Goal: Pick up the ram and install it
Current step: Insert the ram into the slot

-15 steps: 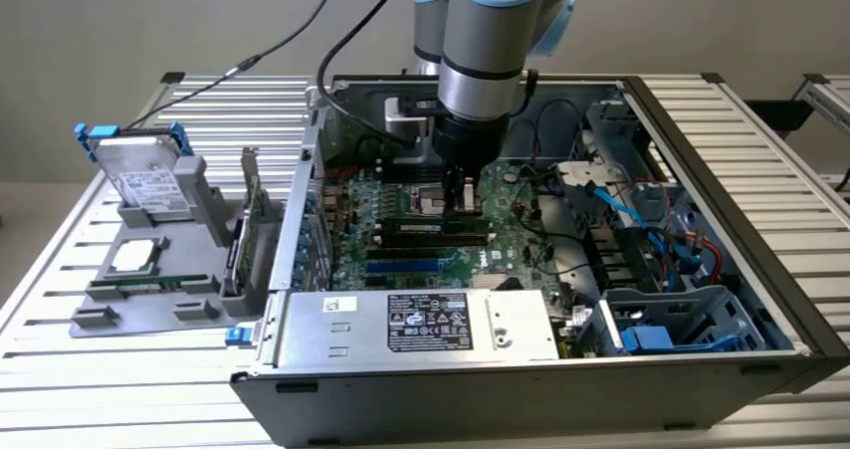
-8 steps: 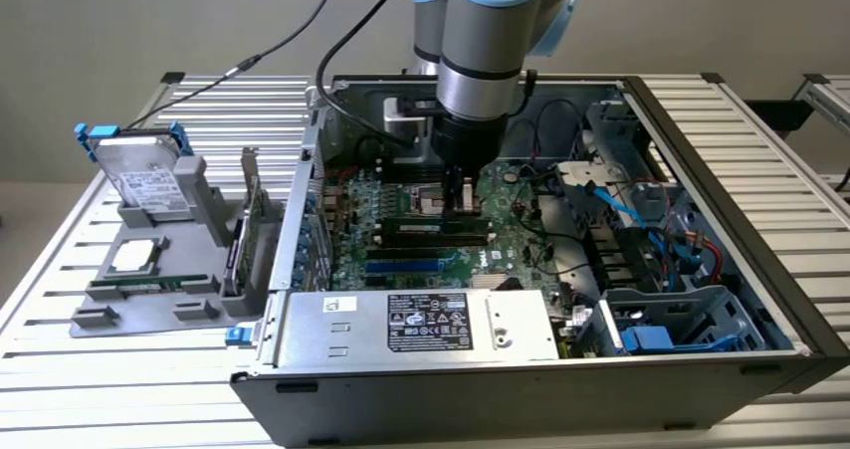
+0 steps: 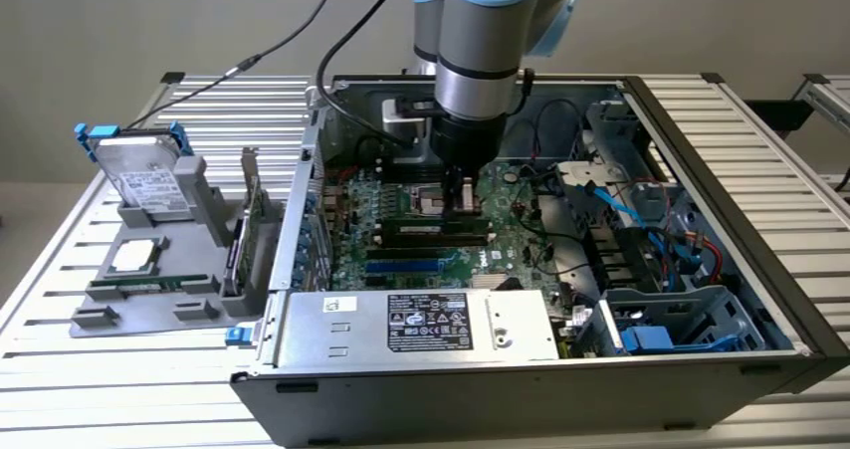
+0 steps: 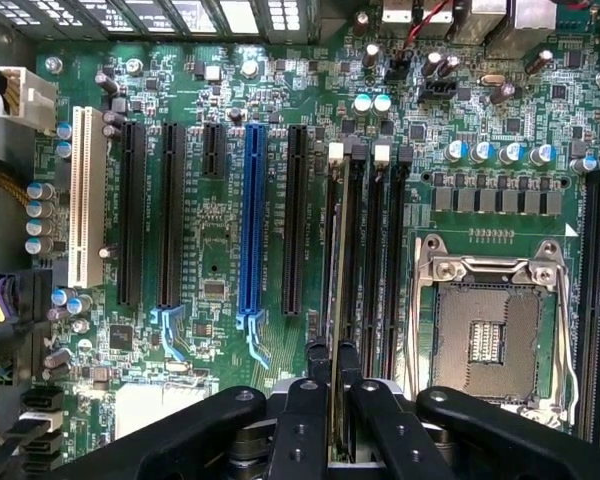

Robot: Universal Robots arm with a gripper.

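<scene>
The arm reaches down into the open computer case [image 3: 783, 300], which lies on a slatted metal table [image 3: 119, 389], and the gripper [image 3: 461, 198] hangs low over the green motherboard [image 3: 398, 270], just beside the processor socket [image 3: 432, 202]. In the wrist view the gripper [image 4: 336, 385] is clenched on the ram [image 4: 337, 250]: its 2 black fingers [image 4: 310, 410] press on either side of the thin stick, which is seen edge-on. The ram stands upright and runs along the black memory slot farthest from the open processor socket [image 4: 495, 335], with 3 more black memory slots [image 4: 375, 240] lying bare between it and the socket. One end of the ram reaches the white latch [image 4: 335, 152] at the far end of that slot. Whether the stick is already pressed down into the slot or only rests over it, I cannot tell. On the other side of the ram lie several long black card slots, 1 blue slot [image 4: 250, 220] and 1 white slot [image 4: 85, 195]. In the exterior view, a silver power supply [image 3: 425, 325] sits at the near edge of the case, and on the exterior view's left a grey holder [image 3: 133, 310] carries a hard drive [image 3: 143, 175] and a square silver chip [image 3: 137, 257]
</scene>
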